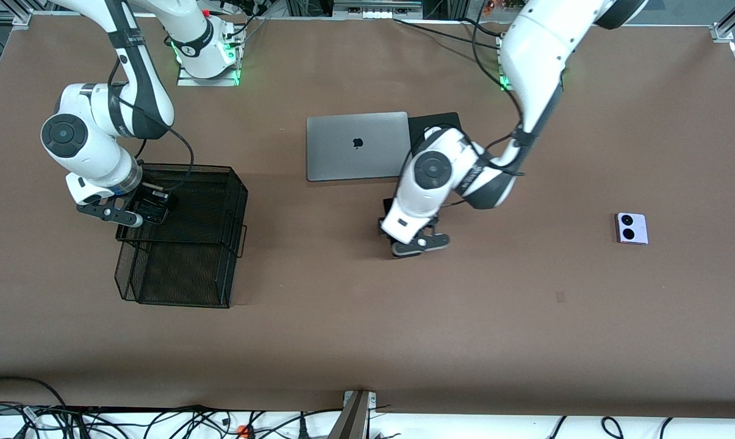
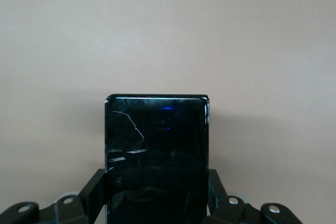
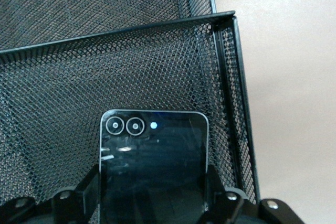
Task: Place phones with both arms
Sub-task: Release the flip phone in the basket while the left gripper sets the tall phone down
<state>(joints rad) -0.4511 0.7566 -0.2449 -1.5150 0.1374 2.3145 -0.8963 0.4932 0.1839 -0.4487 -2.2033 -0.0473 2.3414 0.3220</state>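
My right gripper [image 1: 143, 211] hangs over the black mesh basket [image 1: 178, 277] at the right arm's end of the table. It is letting go of the small black flip phone [image 1: 155, 207]. In the right wrist view the flip phone [image 3: 154, 148] shows two camera rings, sits between the fingers of my right gripper [image 3: 154, 184], and has the basket's mesh [image 3: 157, 66] below it. My left gripper [image 1: 413, 241] is low over the middle of the table, shut on the long black slab phone [image 2: 156, 140], which the arm mostly hides in the front view. The lavender-white flip phone [image 1: 631, 228] lies alone toward the left arm's end.
A closed grey laptop [image 1: 355, 146] lies at mid-table with a dark pad [image 1: 440, 119] beside it, partly under the left arm. Cables run along the table edge nearest the front camera.
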